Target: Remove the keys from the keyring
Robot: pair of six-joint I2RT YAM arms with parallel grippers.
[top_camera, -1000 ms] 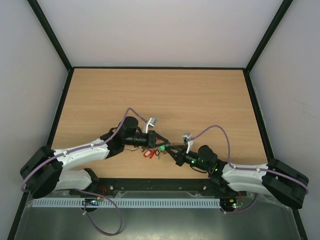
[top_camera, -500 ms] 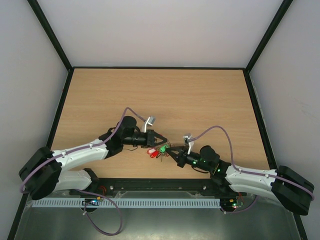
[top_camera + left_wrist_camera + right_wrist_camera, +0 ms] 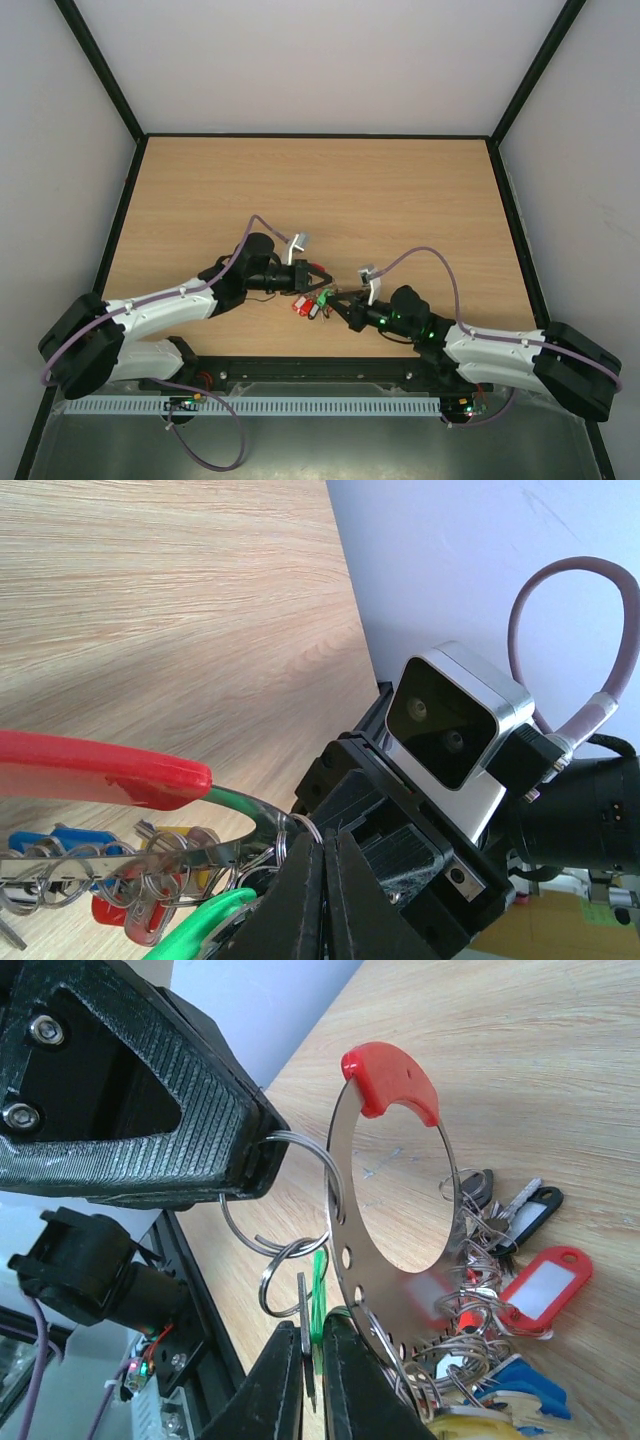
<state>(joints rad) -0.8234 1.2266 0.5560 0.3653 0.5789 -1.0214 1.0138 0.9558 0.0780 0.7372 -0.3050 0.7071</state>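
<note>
- My right fingers (image 3: pixel 275 1390) are pressed together. At their tips they pinch a small split ring (image 3: pixel 278 1278), with a green tag (image 3: pixel 318 1295) alongside it.
- My left fingers (image 3: pixel 130 1110) sit just across from them. A bigger wire loop (image 3: pixel 300 1165) runs into their tip, but I cannot tell whether they are clamped on it.
- The keyring (image 3: pixel 345 1250) stands on edge between my two sets of fingers. It is a flat silvery band with small holes, and its red sleeve (image 3: pixel 392 1082) is at the top.
- The wire loop hooks around the band, and the small split ring hangs from the loop.
- The keys (image 3: pixel 520 1280) bunch at the lower end of the band on many little rings. I see red, black, blue and yellow heads low over the surface (image 3: pixel 320 190), though I cannot tell whether they touch it.
- From above, the cluster lies between my left arm (image 3: pixel 170 300) and my right arm (image 3: pixel 480 345), toward the near edge.
- From my left wrist, the red sleeve crosses close in front. Behind it are my right fingers, closed, with the right wrist camera (image 3: pixel 455 720) mounted above them.
</note>
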